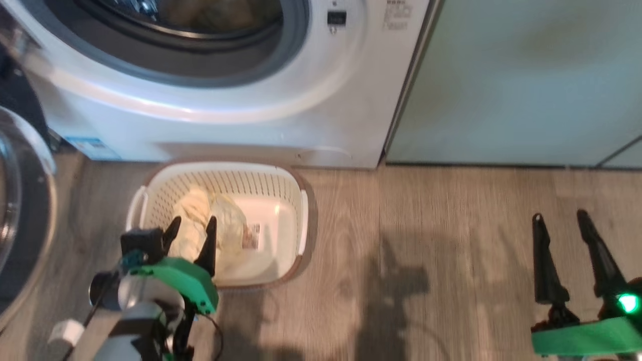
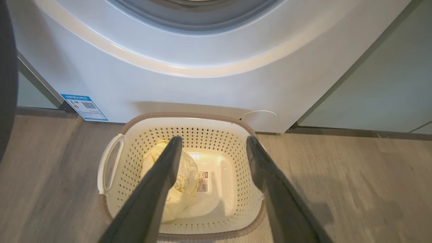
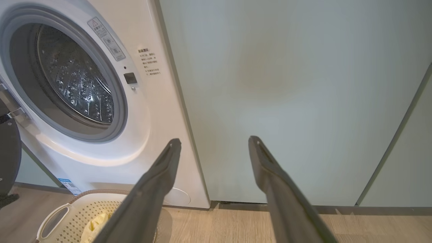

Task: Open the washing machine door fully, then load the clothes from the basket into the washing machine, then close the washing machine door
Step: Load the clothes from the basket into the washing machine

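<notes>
Grey-brown wood-grain plank flooring [image 1: 451,225] runs up to the big white front-loading washing machine [image 1: 225,130] at 11 o'clock in the head view. Pale green flat cabinet panels [image 1: 526,75] fill 1 to 3 o'clock beside it. The machine's large round door with its glossy black ring and clear glass bowl [image 1: 35,235] stands swung open at the 9 o'clock edge, leaving the grey-rimmed steel drum [image 3: 74,77] exposed.

The small cream-white perforated plastic basket with a brown rim [image 1: 301,210] sits on the floor at 8 o'clock, close against the washer's base and below the small round flap [image 1: 323,155]. Soft pale yellow fabric clothes [image 1: 230,220] lie on the 9 o'clock side of its floor.

The left end effector [image 1: 193,223] hovers over the basket with its fingers spread wide and holding nothing. The right end effector [image 1: 559,216], at 4 o'clock over bare floor, is likewise spread and empty, well apart from the basket.
</notes>
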Controlling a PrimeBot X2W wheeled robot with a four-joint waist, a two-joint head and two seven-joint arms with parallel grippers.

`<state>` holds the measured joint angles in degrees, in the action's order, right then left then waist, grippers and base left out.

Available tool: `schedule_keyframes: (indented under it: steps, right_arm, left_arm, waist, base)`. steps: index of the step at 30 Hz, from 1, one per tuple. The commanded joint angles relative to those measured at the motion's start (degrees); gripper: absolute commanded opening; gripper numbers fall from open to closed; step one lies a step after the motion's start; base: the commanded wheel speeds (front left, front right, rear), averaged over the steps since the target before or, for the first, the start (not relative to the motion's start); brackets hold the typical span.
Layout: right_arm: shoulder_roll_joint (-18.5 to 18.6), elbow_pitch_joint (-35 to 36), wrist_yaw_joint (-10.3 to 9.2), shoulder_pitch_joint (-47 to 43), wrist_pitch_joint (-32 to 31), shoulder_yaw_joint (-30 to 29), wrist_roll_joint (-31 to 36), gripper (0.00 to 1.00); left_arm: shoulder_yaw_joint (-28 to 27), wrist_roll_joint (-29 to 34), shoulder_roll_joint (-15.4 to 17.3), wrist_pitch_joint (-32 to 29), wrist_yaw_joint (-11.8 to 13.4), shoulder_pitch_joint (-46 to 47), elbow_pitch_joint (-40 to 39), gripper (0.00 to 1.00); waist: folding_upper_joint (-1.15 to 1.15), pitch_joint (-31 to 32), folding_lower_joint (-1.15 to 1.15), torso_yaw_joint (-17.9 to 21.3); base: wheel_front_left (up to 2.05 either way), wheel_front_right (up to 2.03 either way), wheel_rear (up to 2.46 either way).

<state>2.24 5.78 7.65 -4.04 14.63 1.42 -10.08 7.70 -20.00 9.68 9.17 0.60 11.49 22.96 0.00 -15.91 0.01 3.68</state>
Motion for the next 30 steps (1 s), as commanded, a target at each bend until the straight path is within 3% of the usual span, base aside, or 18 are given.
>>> schedule_keyframes:
  steps: [1, 16, 30]
  right_arm:
    - [0.6, 2.2, -0.16, 2.0, 0.4, 0.9, -0.4, 1.0]
    - [0.6, 6.6, -0.16, 9.2, 0.4, 0.2, -2.1, 1.0]
    - [0.6, 8.7, -0.16, 11.7, 0.4, 0.3, -2.4, 1.0]
  left_arm:
    - [-1.8, -0.3, 0.8, 0.5, -0.3, 2.9, 0.2, 1.0]
    - [-0.9, 0.1, 3.5, 4.4, -4.4, 23.9, 25.0, 1.0]
    - [-1.9, -0.1, 6.7, 5.8, -6.8, 35.5, 34.9, 1.0]
  waist:
    - [0.0, -3.4, -0.01, 0.9]
    - [0.0, -22.8, -0.01, 2.8]
    - [0.0, -35.2, -0.01, 4.1]
  base:
    - [0.0, 0.0, 0.0]
    - [0.0, 0.0, 0.0]
    - [0.0, 0.0, 0.0]
